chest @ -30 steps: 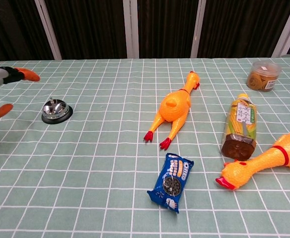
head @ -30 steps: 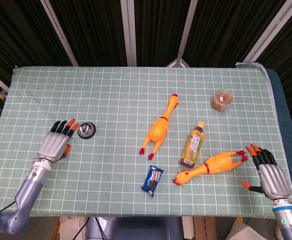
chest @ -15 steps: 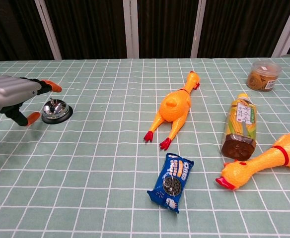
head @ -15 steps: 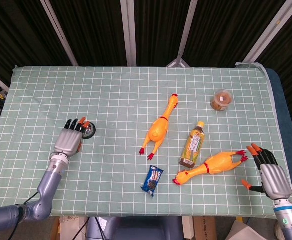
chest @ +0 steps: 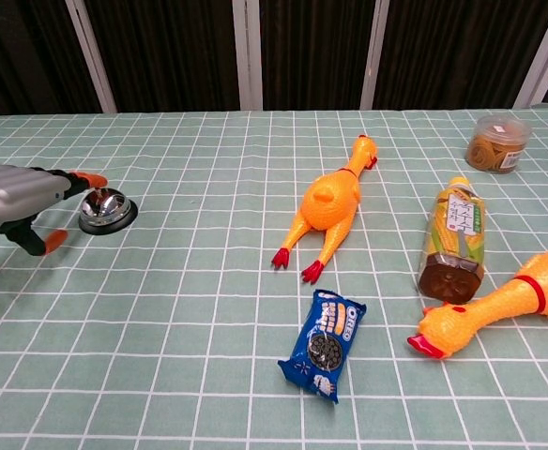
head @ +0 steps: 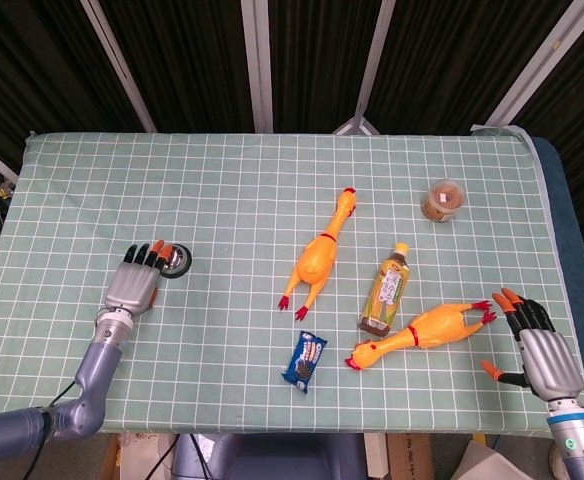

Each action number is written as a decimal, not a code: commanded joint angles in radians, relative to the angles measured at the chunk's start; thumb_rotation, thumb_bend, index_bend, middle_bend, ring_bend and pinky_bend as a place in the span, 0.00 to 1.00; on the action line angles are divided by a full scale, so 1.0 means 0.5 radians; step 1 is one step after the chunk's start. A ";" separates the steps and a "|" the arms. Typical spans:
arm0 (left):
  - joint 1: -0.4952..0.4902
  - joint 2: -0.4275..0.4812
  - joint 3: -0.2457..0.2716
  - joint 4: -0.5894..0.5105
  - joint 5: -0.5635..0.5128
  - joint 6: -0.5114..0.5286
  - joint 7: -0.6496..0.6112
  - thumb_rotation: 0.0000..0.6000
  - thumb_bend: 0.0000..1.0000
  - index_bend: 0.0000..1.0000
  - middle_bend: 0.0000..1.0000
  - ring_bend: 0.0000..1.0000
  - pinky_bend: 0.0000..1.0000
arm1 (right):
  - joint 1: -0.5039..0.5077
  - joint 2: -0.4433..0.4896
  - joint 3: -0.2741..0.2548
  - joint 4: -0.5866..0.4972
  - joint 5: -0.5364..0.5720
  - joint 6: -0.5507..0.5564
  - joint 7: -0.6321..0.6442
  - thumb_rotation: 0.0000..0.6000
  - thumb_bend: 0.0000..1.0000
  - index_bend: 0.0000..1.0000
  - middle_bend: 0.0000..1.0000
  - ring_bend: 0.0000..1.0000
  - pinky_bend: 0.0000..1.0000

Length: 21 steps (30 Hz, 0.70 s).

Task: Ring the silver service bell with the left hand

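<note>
The silver service bell [head: 175, 262] [chest: 107, 210] sits on its black base near the table's left side. My left hand [head: 136, 281] [chest: 25, 198] lies flat just left of it, fingers stretched out toward the bell. The orange fingertips [chest: 90, 180] reach over the bell's left edge; whether they touch it I cannot tell. The hand holds nothing. My right hand [head: 538, 348] rests open at the table's right front corner, fingers spread, well away from the bell.
Two rubber chickens [head: 318, 258] [head: 424, 329], a tea bottle [head: 386, 290], a blue cookie packet [head: 305, 361] and a small lidded jar [head: 443, 200] lie on the checked green cloth, all to the right of the bell.
My left hand came down toward the bell over the second, then dropped slightly lower and back in the last half second. The right hand stayed put.
</note>
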 commanded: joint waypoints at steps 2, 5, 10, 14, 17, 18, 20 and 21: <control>-0.010 -0.035 0.027 0.063 -0.032 -0.036 -0.015 1.00 0.71 0.00 0.00 0.00 0.00 | -0.003 0.001 0.001 -0.001 0.003 0.003 0.009 1.00 0.25 0.00 0.00 0.00 0.00; -0.009 -0.041 0.035 0.082 -0.034 -0.033 -0.028 1.00 0.71 0.00 0.00 0.00 0.00 | -0.004 0.002 0.002 -0.001 0.003 0.006 0.014 1.00 0.25 0.00 0.00 0.00 0.00; -0.012 -0.003 0.011 0.043 0.032 0.025 -0.079 1.00 0.71 0.00 0.00 0.00 0.00 | -0.006 0.000 0.000 0.000 -0.003 0.012 0.014 1.00 0.25 0.00 0.00 0.00 0.00; -0.015 0.047 -0.044 -0.036 0.134 0.112 -0.154 1.00 0.70 0.00 0.00 0.00 0.00 | -0.006 0.000 0.002 0.001 -0.002 0.013 0.013 1.00 0.25 0.00 0.00 0.00 0.00; -0.014 0.100 -0.093 -0.113 0.245 0.200 -0.223 1.00 0.69 0.00 0.00 0.00 0.00 | -0.007 0.000 0.001 0.000 -0.002 0.014 0.013 1.00 0.25 0.00 0.00 0.00 0.00; -0.014 0.117 -0.108 -0.138 0.279 0.225 -0.243 1.00 0.69 0.00 0.00 0.00 0.00 | -0.007 0.001 0.001 0.001 -0.002 0.014 0.014 1.00 0.25 0.00 0.00 0.00 0.00; -0.014 0.165 -0.148 -0.205 0.337 0.279 -0.281 1.00 0.68 0.00 0.00 0.00 0.00 | -0.007 0.002 0.002 -0.001 -0.001 0.013 0.016 1.00 0.25 0.00 0.00 0.00 0.00; -0.007 0.198 -0.160 -0.253 0.361 0.302 -0.298 1.00 0.67 0.00 0.00 0.00 0.00 | -0.007 0.003 0.002 -0.001 0.000 0.012 0.015 1.00 0.25 0.00 0.00 0.00 0.00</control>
